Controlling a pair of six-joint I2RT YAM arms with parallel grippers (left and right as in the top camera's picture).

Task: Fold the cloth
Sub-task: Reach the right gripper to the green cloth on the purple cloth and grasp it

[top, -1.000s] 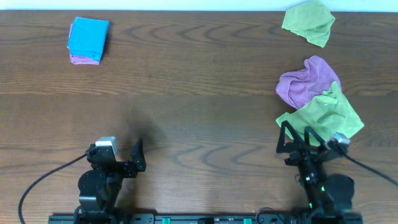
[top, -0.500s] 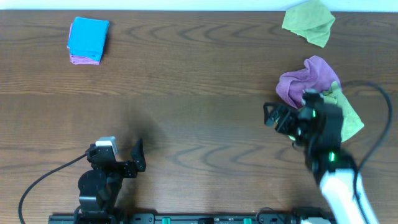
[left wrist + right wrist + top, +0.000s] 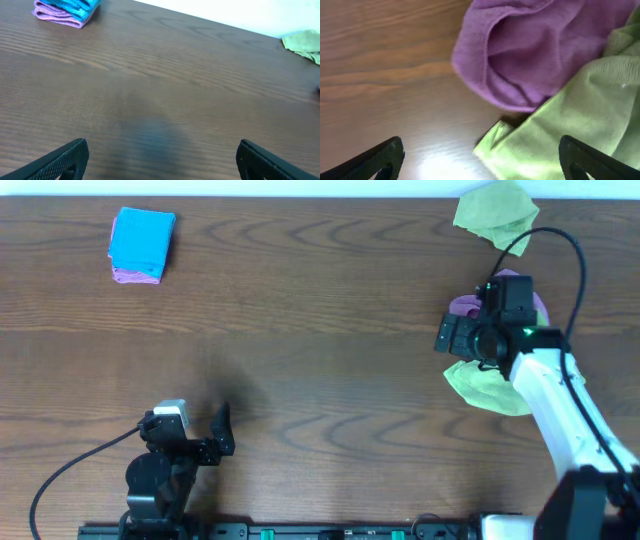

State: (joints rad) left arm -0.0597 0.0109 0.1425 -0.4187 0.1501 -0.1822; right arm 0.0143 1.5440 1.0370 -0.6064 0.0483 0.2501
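Wood table (image 3: 300, 330), cloth-folding trial: right gripper (image 3: 480, 150) hovers over a crumpled pile on the right side.

Its jaws spread wide and gripping nothing, it hangs above the purple cloth (image 3: 545, 55) where the green cloth (image 3: 580, 115) overlaps it. The step appears to be the reach. Next, it likely must pinch one edge and drag that cloth onto bare wood. A second green cloth (image 3: 495, 215) lies at the far edge, a folded blue-and-pink stack (image 3: 142, 242) far left. The left gripper (image 3: 162, 150) rests by its base, jaws apart, empty. No container shows.

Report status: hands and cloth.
Left hand open, empty. Right hand open above purple cloth, nothing gripped. Green cloth overlaps its edge.
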